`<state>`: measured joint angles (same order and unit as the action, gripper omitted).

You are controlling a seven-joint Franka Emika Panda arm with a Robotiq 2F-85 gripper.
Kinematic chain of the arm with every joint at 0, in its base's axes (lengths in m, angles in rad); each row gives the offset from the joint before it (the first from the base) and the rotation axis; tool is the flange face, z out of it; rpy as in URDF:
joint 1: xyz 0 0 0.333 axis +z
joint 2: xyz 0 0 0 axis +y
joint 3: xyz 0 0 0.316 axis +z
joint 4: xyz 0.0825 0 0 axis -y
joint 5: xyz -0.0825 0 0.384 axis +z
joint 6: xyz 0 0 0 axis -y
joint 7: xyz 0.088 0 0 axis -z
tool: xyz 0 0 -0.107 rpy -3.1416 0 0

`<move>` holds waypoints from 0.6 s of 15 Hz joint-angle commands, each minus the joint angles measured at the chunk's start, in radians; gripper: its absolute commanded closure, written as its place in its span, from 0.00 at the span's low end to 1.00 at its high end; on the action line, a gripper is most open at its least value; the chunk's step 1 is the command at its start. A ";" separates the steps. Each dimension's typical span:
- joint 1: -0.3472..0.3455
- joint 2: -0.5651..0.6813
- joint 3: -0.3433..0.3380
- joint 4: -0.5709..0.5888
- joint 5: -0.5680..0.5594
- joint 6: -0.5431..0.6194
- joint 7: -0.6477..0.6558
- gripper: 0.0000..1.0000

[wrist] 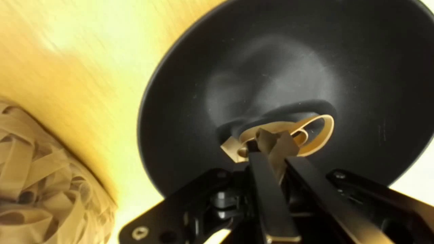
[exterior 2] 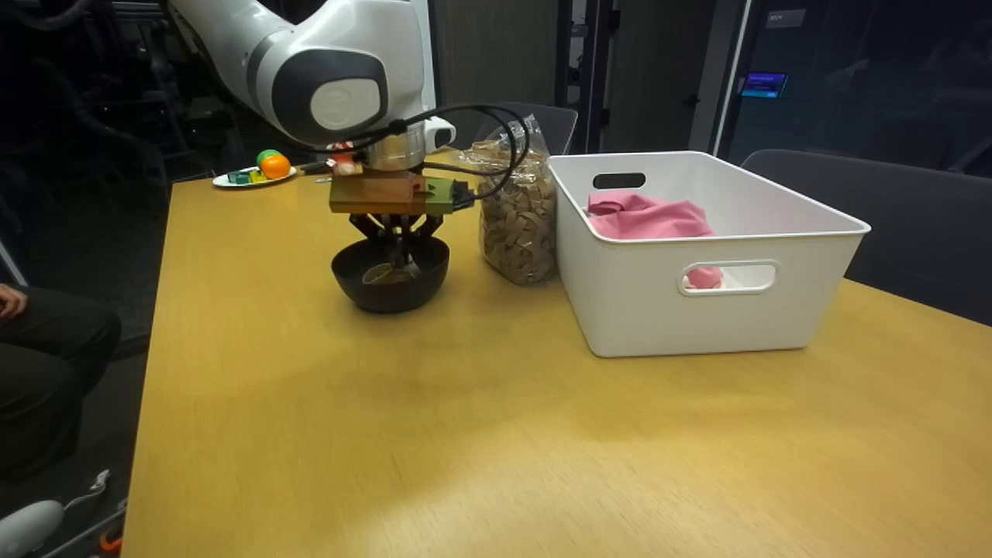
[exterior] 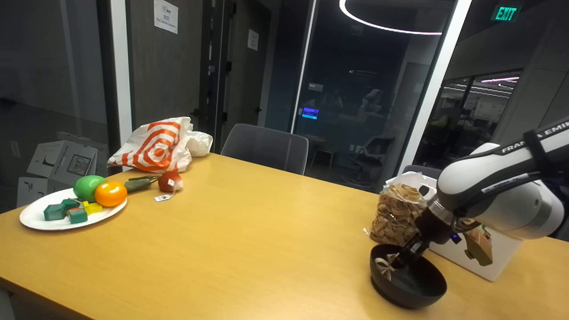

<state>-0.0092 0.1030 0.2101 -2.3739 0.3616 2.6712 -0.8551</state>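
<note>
My gripper (wrist: 273, 156) points down into a black bowl (wrist: 190, 112). Its fingers are close together, with a curled tan strip (wrist: 286, 147) pinched between the tips. More tan curls (wrist: 322, 135) show just beyond the fingertips, low in the bowl. In both exterior views the gripper (exterior: 402, 261) (exterior 2: 399, 252) reaches inside the bowl (exterior: 406, 293) (exterior 2: 391, 298), and tan strips (exterior: 383, 266) (exterior 2: 378, 273) show near the fingers. A clear bag of tan strips (exterior: 394, 218) (exterior 2: 521, 225) stands beside the bowl; it also shows in the wrist view (wrist: 47, 183).
A white bin (exterior 2: 697, 310) with pink cloth (exterior 2: 655, 218) stands beside the bag. A white plate (exterior: 35, 218) holds an orange fruit (exterior: 111, 194), a green fruit (exterior: 88, 187) and small blocks. A red round item (exterior: 170, 182) and a white-orange plastic bag (exterior: 155, 146) lie near it.
</note>
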 commanded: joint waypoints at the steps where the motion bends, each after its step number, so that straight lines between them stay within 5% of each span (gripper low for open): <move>1: 0.013 -0.100 -0.030 -0.007 0.011 -0.053 -0.010 0.91; 9: 0.057 -0.247 -0.113 0.009 -0.067 -0.060 0.028 0.91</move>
<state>0.0152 -0.0792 0.1312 -2.3665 0.3280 2.6164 -0.8531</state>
